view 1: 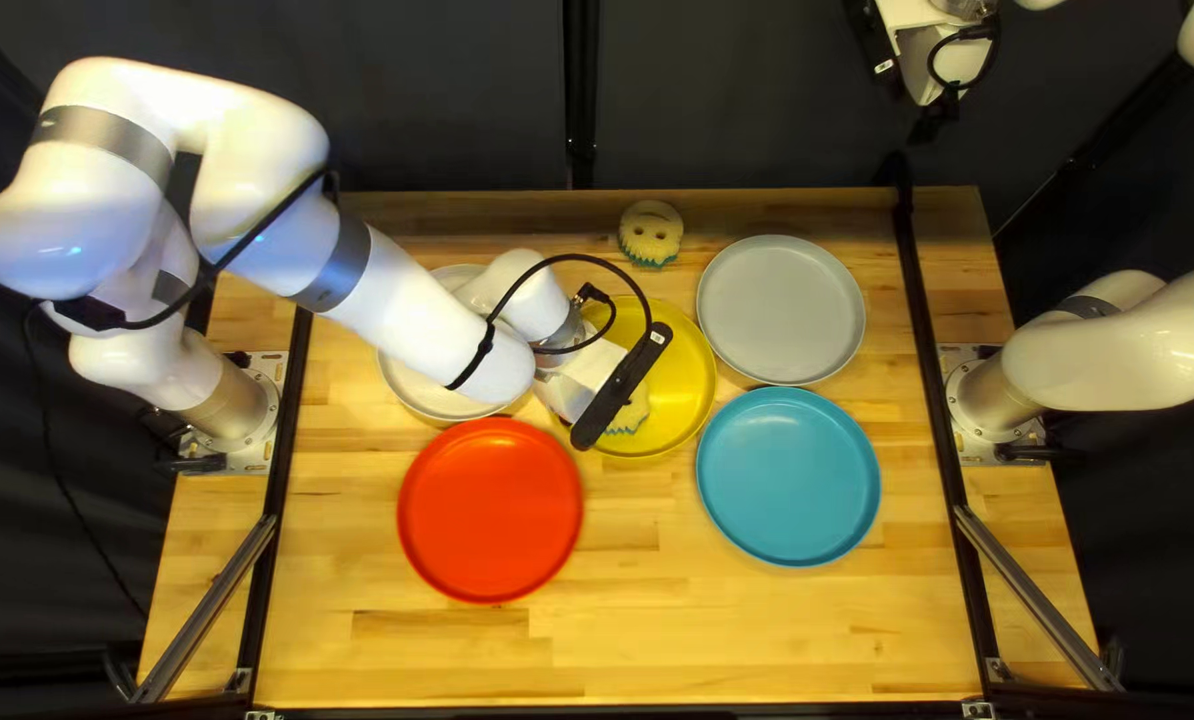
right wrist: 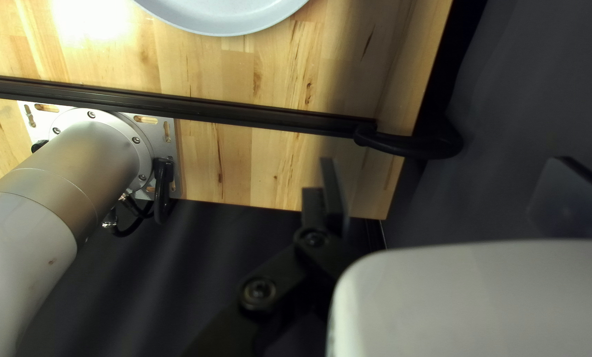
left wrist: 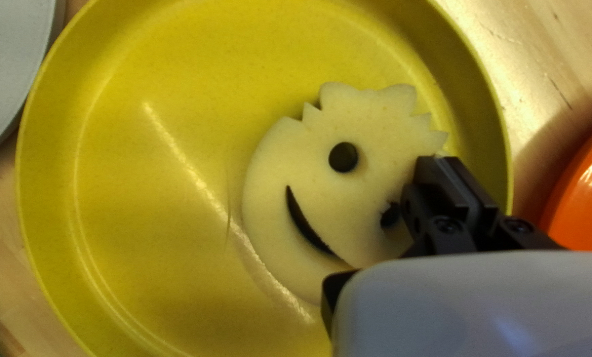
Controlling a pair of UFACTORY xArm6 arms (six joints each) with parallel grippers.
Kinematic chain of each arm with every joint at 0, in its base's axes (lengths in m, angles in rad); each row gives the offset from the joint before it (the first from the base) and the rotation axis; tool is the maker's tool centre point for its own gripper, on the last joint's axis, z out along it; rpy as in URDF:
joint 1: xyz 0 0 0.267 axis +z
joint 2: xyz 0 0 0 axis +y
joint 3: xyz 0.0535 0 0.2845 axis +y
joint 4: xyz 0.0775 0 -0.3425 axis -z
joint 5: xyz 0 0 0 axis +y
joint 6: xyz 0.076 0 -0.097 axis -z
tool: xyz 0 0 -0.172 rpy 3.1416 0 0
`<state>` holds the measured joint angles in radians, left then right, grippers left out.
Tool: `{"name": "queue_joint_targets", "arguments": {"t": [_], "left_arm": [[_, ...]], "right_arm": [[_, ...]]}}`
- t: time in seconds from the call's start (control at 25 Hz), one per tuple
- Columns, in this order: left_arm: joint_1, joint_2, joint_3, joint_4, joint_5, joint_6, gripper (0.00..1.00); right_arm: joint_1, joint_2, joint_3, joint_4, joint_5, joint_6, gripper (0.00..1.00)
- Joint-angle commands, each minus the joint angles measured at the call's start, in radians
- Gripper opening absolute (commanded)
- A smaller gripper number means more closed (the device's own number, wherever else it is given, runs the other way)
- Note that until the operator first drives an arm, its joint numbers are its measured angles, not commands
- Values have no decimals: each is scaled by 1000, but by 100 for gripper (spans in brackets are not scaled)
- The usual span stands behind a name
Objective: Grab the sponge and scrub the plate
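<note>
Sponge (left wrist: 358, 205) (partly hidden) over yellow plate (left wrist: 157, 198).

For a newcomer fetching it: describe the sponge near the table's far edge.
On the table, find the yellow plate. Just beyond it, toward the far edge, lies a round, pale sponge with a teal edge. It rests on bare wood; the other sponge is in the yellow plate.

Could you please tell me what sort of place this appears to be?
Probably a robotics lab or test cell: robot arms are bolted to a wooden table, dark curtains hang behind it, and coloured plates, such as the red plate, are laid out on top.
</note>
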<state>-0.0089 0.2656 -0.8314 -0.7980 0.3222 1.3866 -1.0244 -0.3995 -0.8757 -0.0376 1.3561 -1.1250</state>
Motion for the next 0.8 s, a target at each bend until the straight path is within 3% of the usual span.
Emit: {"name": "queue_joint_targets", "arguments": {"t": [0.04,0.44,0.8], "left_arm": [[67,17,-18,19,37,29,0],[147,50,-79,89,99,11,0],[67,65,-78,88,69,-33,0]], "right_arm": [[0,0,0,0,0,0,100],[0,0,0,0,0,0,100],[0,0,0,0,0,0,100]]}}
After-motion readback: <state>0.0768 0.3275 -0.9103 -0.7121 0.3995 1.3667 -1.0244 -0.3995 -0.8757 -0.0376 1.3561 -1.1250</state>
